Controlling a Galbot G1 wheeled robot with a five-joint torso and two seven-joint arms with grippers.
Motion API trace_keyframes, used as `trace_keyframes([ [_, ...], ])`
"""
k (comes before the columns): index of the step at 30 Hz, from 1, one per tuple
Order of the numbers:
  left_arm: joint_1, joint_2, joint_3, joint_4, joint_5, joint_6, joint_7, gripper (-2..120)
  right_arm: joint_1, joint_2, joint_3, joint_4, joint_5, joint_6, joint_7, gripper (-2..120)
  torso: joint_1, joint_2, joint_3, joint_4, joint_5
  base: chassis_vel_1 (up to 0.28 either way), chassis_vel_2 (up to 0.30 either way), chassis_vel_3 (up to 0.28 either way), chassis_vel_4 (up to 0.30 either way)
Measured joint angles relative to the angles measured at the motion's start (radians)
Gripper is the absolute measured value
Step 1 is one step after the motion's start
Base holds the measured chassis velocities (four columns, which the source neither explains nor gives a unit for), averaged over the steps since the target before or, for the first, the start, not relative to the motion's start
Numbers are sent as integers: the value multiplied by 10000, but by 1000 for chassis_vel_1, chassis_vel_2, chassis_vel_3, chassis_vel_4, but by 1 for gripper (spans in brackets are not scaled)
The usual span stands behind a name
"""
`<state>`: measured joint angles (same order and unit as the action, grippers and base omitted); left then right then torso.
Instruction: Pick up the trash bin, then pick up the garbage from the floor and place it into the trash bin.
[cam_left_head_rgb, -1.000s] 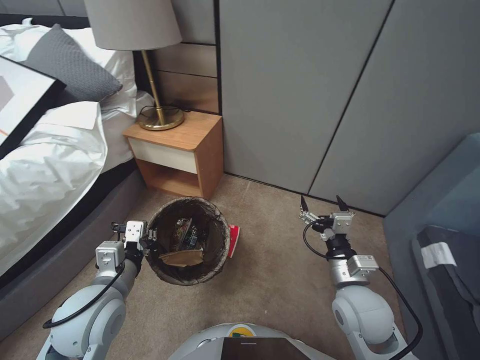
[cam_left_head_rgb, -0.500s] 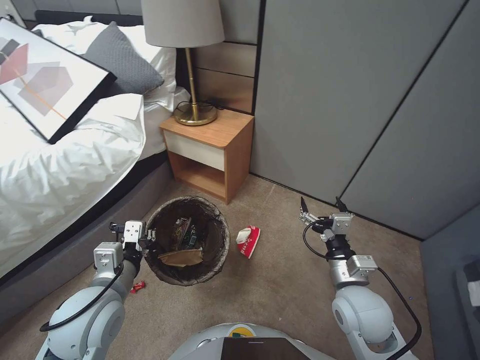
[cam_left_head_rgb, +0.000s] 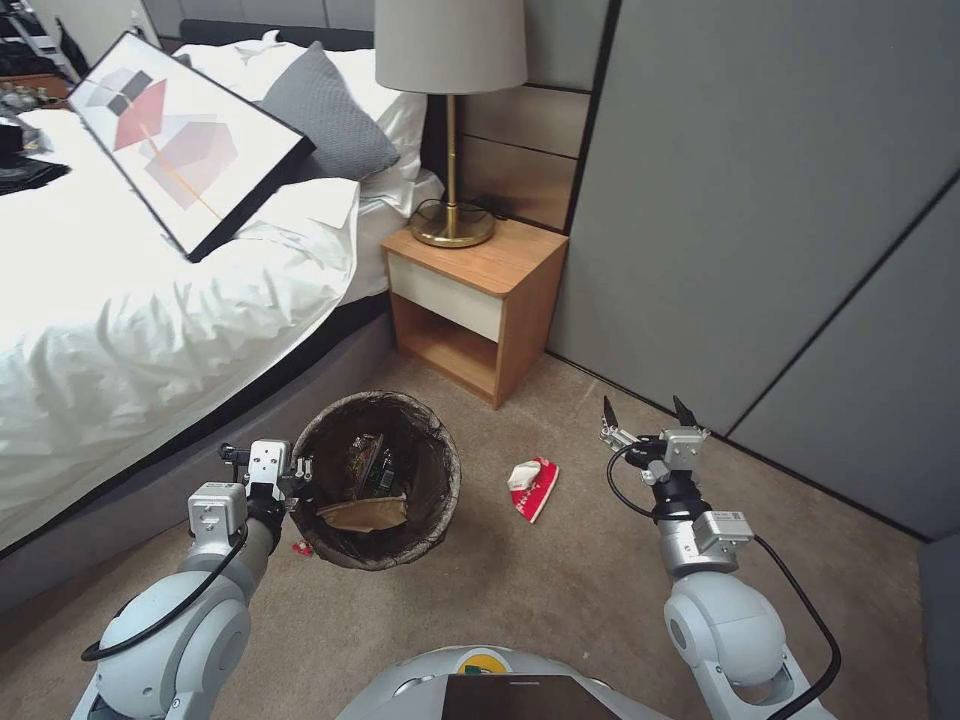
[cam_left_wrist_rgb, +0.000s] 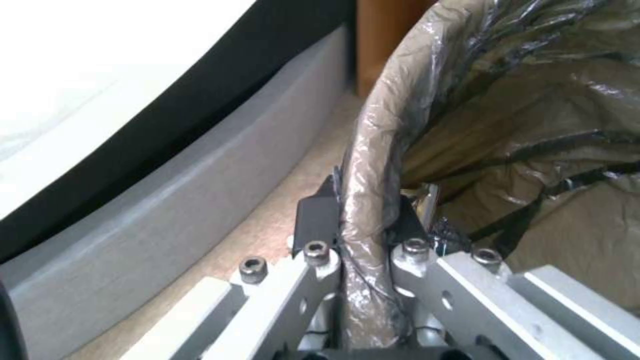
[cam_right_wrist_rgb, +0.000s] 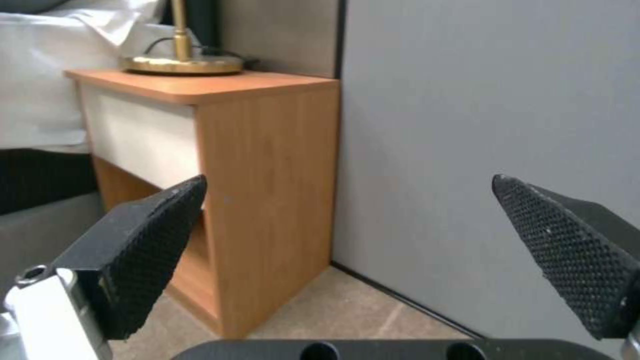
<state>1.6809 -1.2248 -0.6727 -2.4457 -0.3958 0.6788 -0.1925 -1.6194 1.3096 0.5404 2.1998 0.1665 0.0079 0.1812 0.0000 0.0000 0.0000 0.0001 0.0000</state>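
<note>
The left gripper (cam_left_wrist_rgb: 363, 227) pinched the round bin's (cam_left_head_rgb: 440, 500) crinkled bagged rim; the right gripper (cam_left_head_rgb: 645, 411) hung wide open, empty.

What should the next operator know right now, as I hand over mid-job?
Left gripper: jaws shut on the trash bin rim, bin carried beside the bed.
Right gripper: jaws open, empty, held above the carpet near the wall.
Done: bin picked up; a tan paper scrap and other litter lie inside.
Left: the red-white carton lies on the carpet between bin and right gripper; a small red wrapper shows by the bin's lower edge.
</note>
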Motion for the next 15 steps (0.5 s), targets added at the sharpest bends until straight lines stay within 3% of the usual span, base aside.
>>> trace_keyframes([
  [15,-140,126,33,173,-66,-15,7,3,-31,78,242,-203,-23,87,-3,100,0,0,0,0,0,73,64,72,76],
])
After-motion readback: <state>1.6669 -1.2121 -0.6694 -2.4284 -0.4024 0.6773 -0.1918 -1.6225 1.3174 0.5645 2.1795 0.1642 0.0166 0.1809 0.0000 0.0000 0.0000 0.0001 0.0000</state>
